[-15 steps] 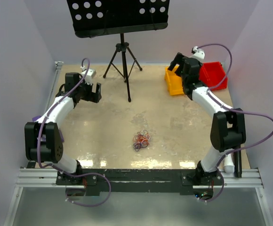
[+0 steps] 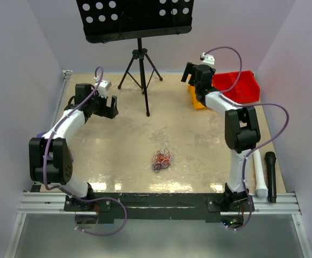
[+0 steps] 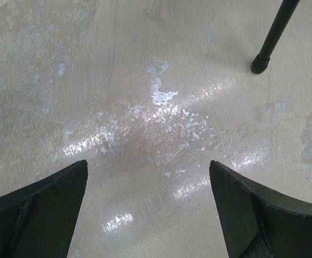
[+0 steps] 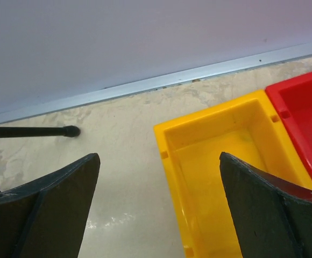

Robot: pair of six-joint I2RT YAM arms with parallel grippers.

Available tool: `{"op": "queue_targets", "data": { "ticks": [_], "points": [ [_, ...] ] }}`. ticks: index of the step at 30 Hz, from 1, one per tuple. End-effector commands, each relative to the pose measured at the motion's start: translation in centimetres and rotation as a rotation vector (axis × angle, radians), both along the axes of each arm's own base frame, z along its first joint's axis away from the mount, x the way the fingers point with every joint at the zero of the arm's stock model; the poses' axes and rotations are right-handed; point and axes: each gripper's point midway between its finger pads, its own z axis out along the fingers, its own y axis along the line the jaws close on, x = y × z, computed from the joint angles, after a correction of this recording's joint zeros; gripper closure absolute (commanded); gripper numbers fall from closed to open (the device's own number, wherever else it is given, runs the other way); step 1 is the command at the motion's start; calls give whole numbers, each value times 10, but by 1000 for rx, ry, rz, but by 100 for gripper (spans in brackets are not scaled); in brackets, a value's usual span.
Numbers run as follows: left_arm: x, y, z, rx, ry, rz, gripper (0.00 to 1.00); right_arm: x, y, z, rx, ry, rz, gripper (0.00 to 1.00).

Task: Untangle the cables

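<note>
The cables point(image 2: 161, 159) lie as a small tangled bundle of red, orange and purple wires on the table, near the middle front, in the top view only. My left gripper point(image 2: 110, 106) is open and empty at the far left, well away from the bundle; in the left wrist view it point(image 3: 148, 177) hangs over bare table. My right gripper point(image 2: 190, 73) is open and empty at the far right, above the edge of the yellow bin point(image 2: 196, 99). In the right wrist view my right gripper point(image 4: 158, 172) straddles the yellow bin's point(image 4: 220, 161) left wall.
A red bin point(image 2: 236, 86) stands beside the yellow one; it also shows in the right wrist view point(image 4: 304, 118). A black tripod point(image 2: 140, 75) with a perforated board stands at the back centre; one foot point(image 3: 260, 65) shows in the left wrist view. A white tube point(image 2: 259, 174) and a black marker point(image 2: 270, 174) lie at the right edge.
My right arm has shifted left and down, moving the gripper from over the bins to the yellow bin's far-left edge. The left arm and the cables have not moved.
</note>
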Motion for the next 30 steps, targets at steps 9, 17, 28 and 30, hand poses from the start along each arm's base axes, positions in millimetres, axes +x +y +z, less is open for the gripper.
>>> {"op": "queue_targets", "data": {
  "ticks": [9,17,28,30],
  "points": [
    [1,-5,5,-18,-8,-48,0,26,15,7,-107,-34,-26,12],
    [-2,-5,6,-1,-14,-67,0,24,0,-17,-143,46,-110,24],
    [-9,-11,18,18,-33,-93,0,-4,-14,-44,-173,152,-154,36],
    [-12,-17,22,32,-49,-109,0,-10,-17,-52,-176,180,-166,43]
  ]
}}
